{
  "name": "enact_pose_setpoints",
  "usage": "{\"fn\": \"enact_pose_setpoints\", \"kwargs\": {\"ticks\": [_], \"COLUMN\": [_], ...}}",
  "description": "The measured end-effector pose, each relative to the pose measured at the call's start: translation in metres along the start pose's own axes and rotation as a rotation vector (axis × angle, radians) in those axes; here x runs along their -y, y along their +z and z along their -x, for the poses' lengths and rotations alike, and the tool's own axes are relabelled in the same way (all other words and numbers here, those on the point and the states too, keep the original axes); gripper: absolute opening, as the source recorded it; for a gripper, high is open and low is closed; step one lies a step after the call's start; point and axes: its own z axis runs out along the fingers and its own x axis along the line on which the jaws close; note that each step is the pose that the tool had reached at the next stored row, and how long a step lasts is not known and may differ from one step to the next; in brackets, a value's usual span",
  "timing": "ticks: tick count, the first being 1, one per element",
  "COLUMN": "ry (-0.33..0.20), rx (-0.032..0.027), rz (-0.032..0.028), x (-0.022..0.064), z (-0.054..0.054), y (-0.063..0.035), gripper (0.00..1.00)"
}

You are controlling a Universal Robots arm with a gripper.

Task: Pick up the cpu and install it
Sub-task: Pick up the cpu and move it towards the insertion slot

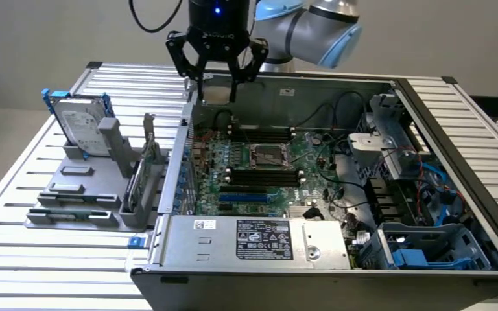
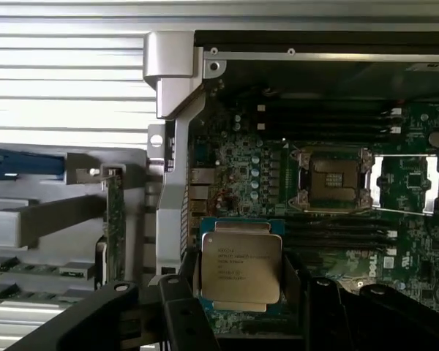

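Tool [image 1: 218, 76] hangs above the rear edge of the open computer case [image 1: 456, 194], roughly 11 o'clock from the empty socket [image 1: 266, 154] in the exterior view. Tool is spread wide but clamped on the cpu [image 2: 241, 269]: black fingers [image 2: 177, 296] press on opposite edges of the chip, so it counts as held, not loose. Edge grip makes sense, since it leaves the metal top free and the underside untouched.

Cpu is flat, silver lid facing the wrist camera, green border showing round it. It is in the air over the motherboard [image 1: 318, 188], well apart from the socket and not yet seated. Held level, probably so it can go square into the socket.

Socket looks open and bare, its frame out of the way to take the chip.

Grey parts holder [image 1: 67, 194] sits on the slatted surface [image 1: 24, 259] at 9 o'clock from the case, with the hard drive [image 1: 83, 126] standing upright in it.

Pick-up looks done; install is not.
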Motion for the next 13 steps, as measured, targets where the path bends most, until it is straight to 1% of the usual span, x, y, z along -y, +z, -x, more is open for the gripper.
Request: {"fn": "enact_pose_setpoints", "kwargs": {"ticks": [7,13], "ry": [0.000,0.000], "rx": [-0.0001,-0.0001], "rz": [-0.0001,-0.0002], "x": [-0.0160,-0.0226], "z": [0.032,0.060], "y": [0.0121,0.0221], "gripper": [0.55,0.55]}}
